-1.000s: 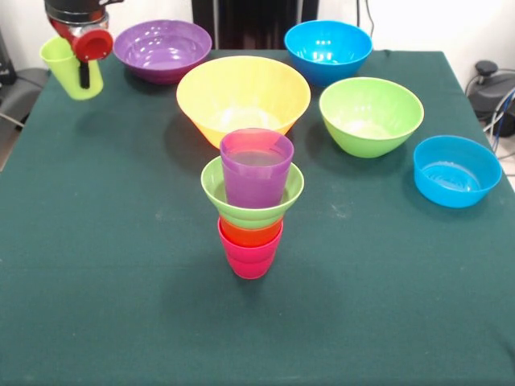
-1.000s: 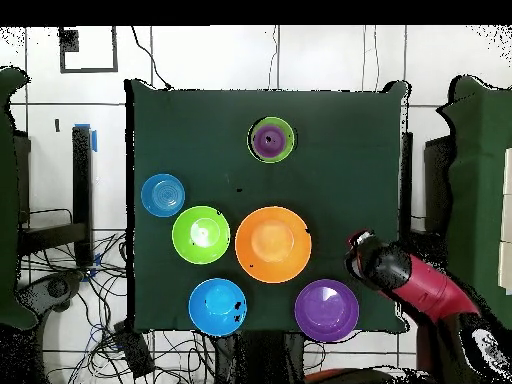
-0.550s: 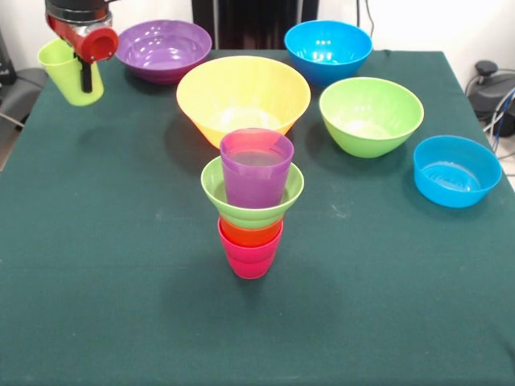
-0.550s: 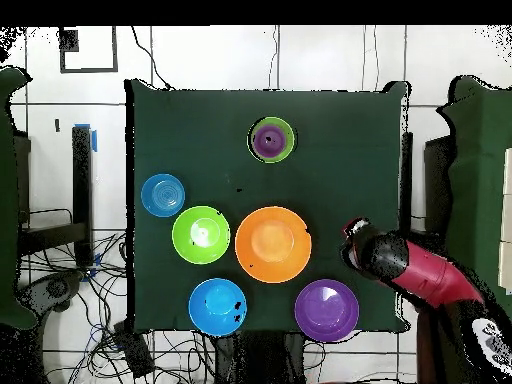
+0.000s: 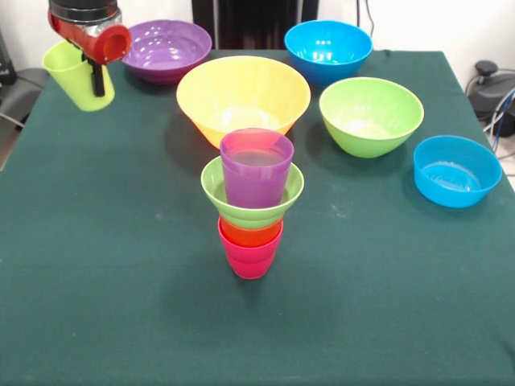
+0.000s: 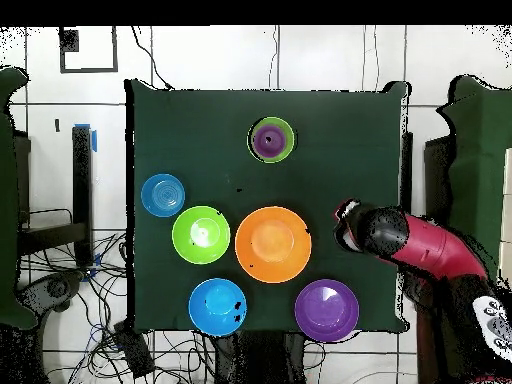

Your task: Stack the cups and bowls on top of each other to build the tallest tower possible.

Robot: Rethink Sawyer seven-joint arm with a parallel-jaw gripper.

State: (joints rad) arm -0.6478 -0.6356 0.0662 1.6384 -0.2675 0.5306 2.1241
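Since the earlier frames the gripper [image 5: 95, 68] has carried the lime green cup [image 5: 76, 74] a little inward from the table's edge, towards the middle; nothing else has shifted.

Nearest the camera in the front view stands the tower [image 5: 252, 203], alone on the green table [image 5: 121, 305]. From the bottom it is a red-pink cup [image 5: 250, 259], an orange cup [image 5: 251, 233] nested in it, a small ribbed lime green bowl [image 5: 252, 197], and a purple cup [image 5: 256, 167] sitting upright in that bowl.

Behind the tower is the large orange-yellow bowl [image 5: 243, 95]. To its right is the medium lime green bowl [image 5: 371, 114], and further right a small blue bowl [image 5: 456, 170].

At the far side sit the purple bowl [image 5: 163, 48] and a second blue bowl [image 5: 327, 50]. In the far left corner the lime green cup hangs tilted in the air, a dark finger down its side and the jaws clamped on its rim wall.

These look like light, rigid, glossy plastic pieces, so probably slippery and easy to knock. A pinch on the rim wall seems the natural hold. The narrow tower looks easy to tip, so setting the cup into the purple one likely needs a gentle, centred lowering.
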